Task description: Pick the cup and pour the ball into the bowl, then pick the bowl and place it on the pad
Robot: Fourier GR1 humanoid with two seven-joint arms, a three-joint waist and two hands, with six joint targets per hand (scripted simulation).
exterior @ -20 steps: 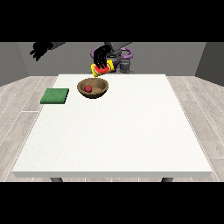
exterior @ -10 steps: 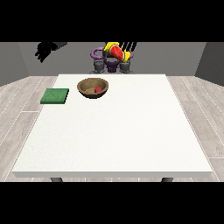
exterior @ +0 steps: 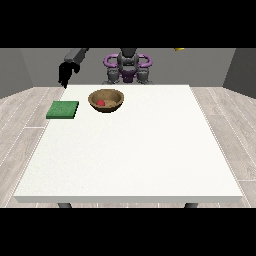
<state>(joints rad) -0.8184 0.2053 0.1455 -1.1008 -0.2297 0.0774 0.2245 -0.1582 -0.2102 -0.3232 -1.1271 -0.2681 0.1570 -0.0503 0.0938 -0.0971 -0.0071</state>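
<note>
A brown wooden bowl [exterior: 106, 99] stands on the white table [exterior: 135, 150] at the far left, with a red ball [exterior: 100, 103] lying inside it. To its left, the green pad [exterior: 63, 109] lies flat near the table's left edge. The hand at the view's left [exterior: 65, 74] hangs in the air beyond the table's far left corner, fingers relaxed and pointing down, holding nothing. A small yellow piece of the cup [exterior: 179, 49] shows at the very top right, cut off by the view's edge. The hand at the view's right is out of sight.
The robot's torso [exterior: 128, 67] with purple shoulder rings stands behind the table's far edge, right behind the bowl. Grey walls and a wooden floor surround the table.
The yellow cup, tilted over the bowl one second ago, has been carried up and to the right, almost out of view. The ball now lies in the bowl. The left-side hand has come lower.
</note>
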